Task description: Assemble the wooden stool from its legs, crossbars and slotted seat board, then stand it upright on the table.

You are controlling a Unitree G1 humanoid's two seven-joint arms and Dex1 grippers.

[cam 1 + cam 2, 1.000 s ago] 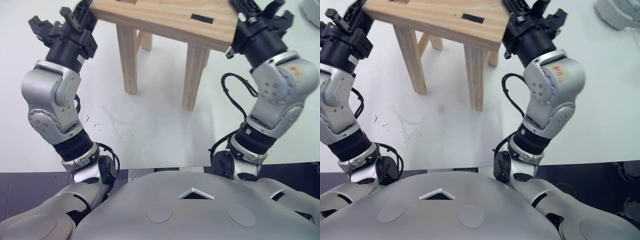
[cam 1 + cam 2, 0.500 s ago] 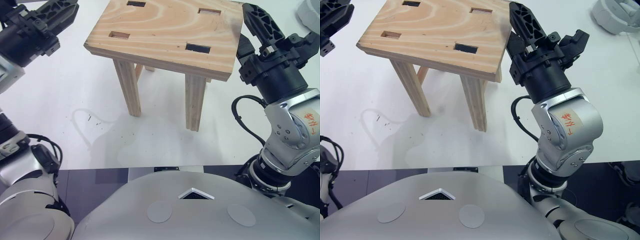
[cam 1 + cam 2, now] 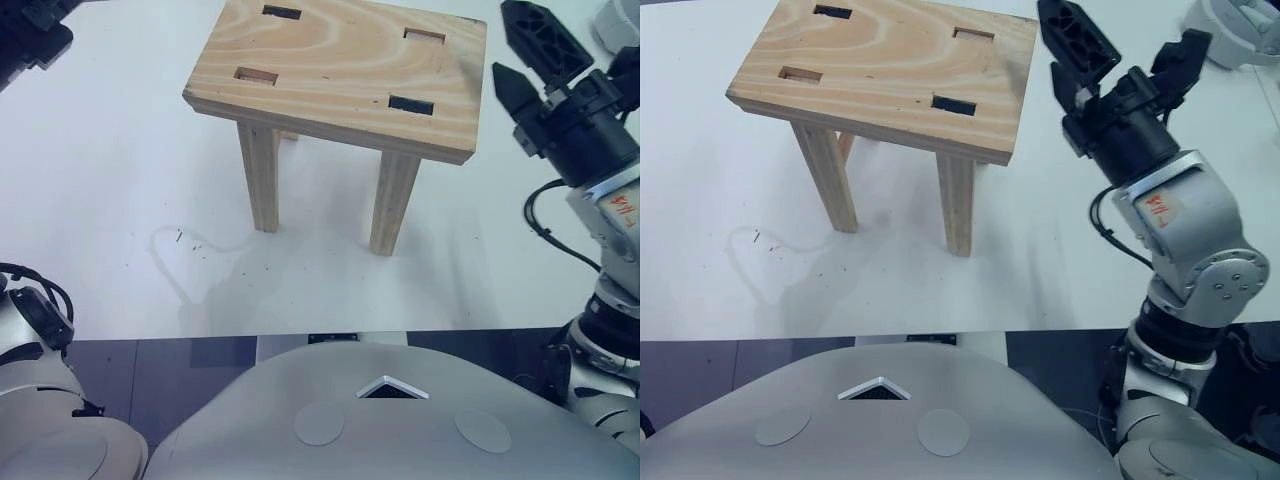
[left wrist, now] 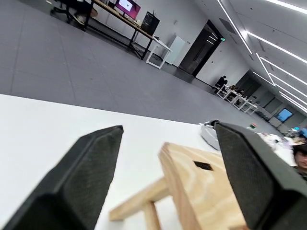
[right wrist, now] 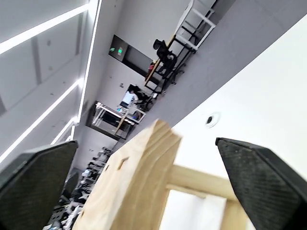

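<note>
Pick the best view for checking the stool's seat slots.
Left eye view: seat board seen from above, all four slots showing. Right eye view matches. Both wrist views see it edge-on, slots mostly hidden.

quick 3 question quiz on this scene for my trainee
1. True or false: the stool lies on its side on the table.
2. How many slots does it show? A two, B four, C six.
3. Fill in: the right gripper is ___.
Key: 1 false, it stands upright; 2 B; 3 open.
</note>
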